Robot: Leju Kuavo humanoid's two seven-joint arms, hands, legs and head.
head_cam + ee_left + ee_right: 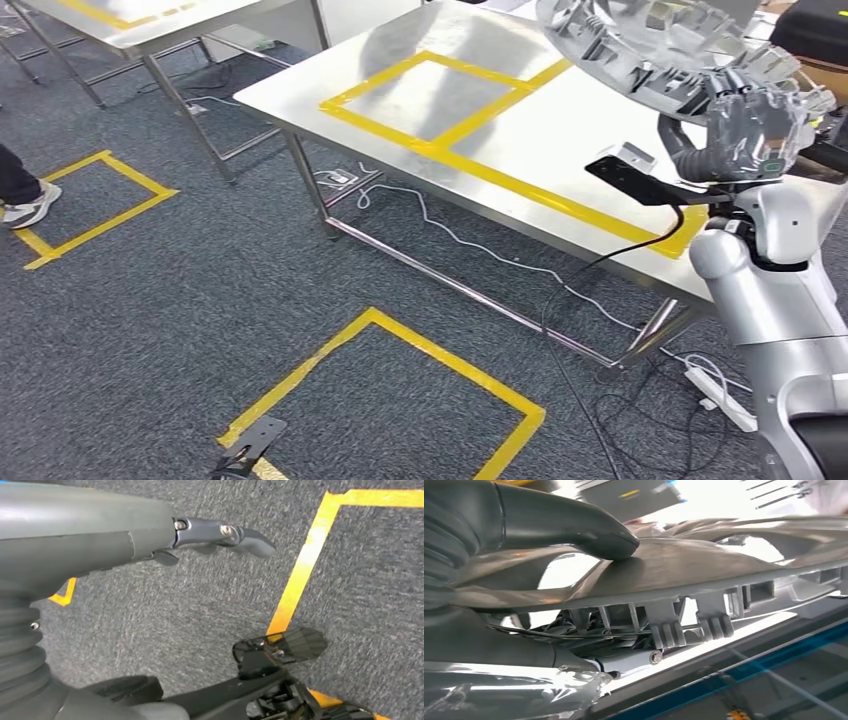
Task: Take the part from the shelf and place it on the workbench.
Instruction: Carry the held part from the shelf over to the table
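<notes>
A large round silver part with ribs and cut-outs hangs tilted above the far right of the steel workbench. My right hand grips its near edge from below. In the right wrist view the thumb presses on the part and the dark fingers clamp it from the other side. My left hand hangs over the grey carpet with fingers stretched out and nothing in it.
Yellow tape marks rectangles on the workbench and squares on the carpet. Cables and a power strip lie under the bench. A second steel table stands far left, a person's shoe beside it.
</notes>
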